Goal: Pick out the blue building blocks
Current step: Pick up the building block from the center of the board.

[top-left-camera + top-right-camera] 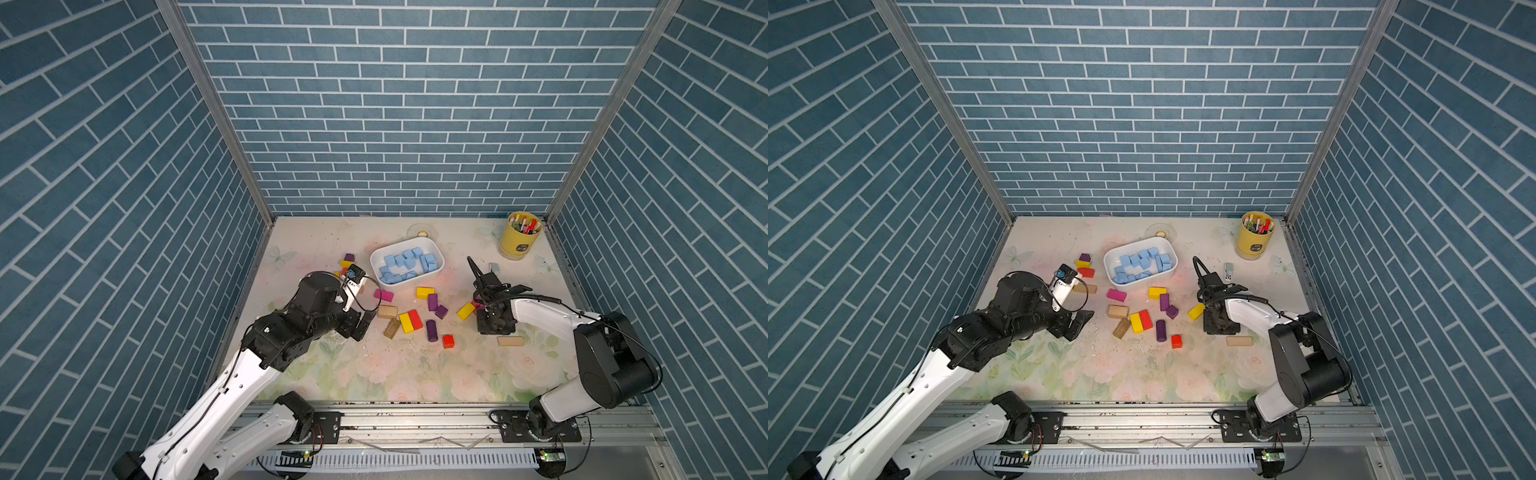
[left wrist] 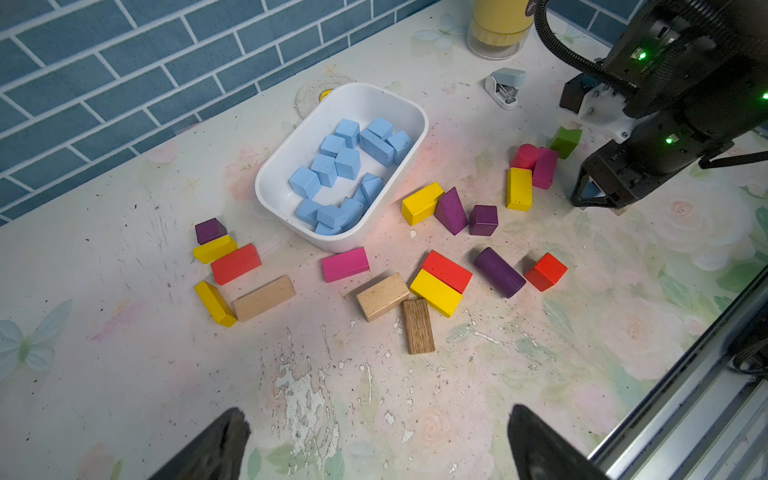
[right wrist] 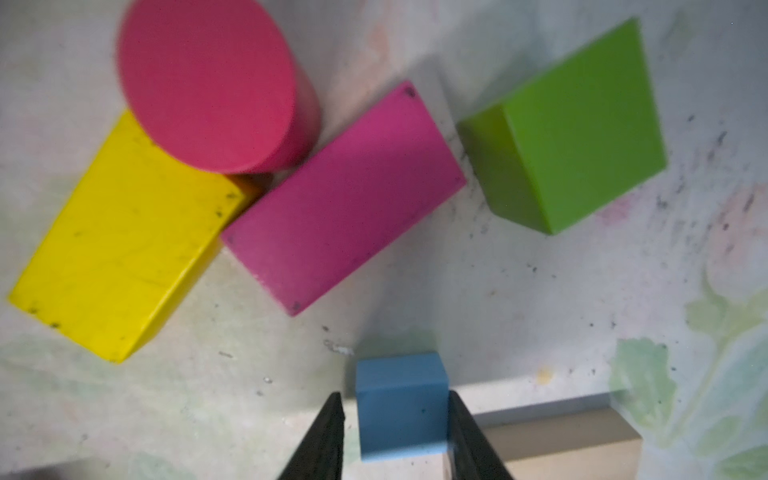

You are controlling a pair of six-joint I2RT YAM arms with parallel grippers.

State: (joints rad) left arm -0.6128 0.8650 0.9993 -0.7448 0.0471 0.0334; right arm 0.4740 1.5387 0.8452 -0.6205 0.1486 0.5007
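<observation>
Fingers (image 3: 328,436) of the right gripper (image 3: 394,395) stand narrow on either side of a blue cube (image 3: 401,407) that sits on the table (image 1: 415,374). One finger touches the cube's side, and a thin gap shows at the other. The cube lies right of the white tub (image 2: 365,99) and nearer than it, with a tan block (image 3: 561,440) just beside it. The left gripper (image 2: 377,411) hangs near and left of the tub, its fingers spread wide with nothing between them.

Loose blocks are scattered on the near side of the tub and out to both its sides. By count:
- five yellow blocks (image 2: 422,203)
- four purple blocks (image 2: 483,220), one of them a cylinder and one a wedge
- three red blocks (image 2: 236,264)
- two pink blocks (image 2: 345,264)
- one crimson cylinder (image 2: 525,156)
- one green block (image 2: 565,141)
- four tan blocks in all, counting the one by the cube; one of them is darker and grained

The pink block nearest the tub lies just at its near wall.

The tub holds only blue blocks (image 2: 347,162), cubes, longer bricks and a wedge or two, piled loosely. About fourteen show, though they overlap too much for a firm count.

A small stapler (image 2: 505,87) lies right of the tub and about level with it. A clear round disc (image 1: 423,229) lies just behind the tub. A yellow cup (image 1: 519,247) stands far right of the tub at the back and holds pens (image 1: 524,224), too small to count.
</observation>
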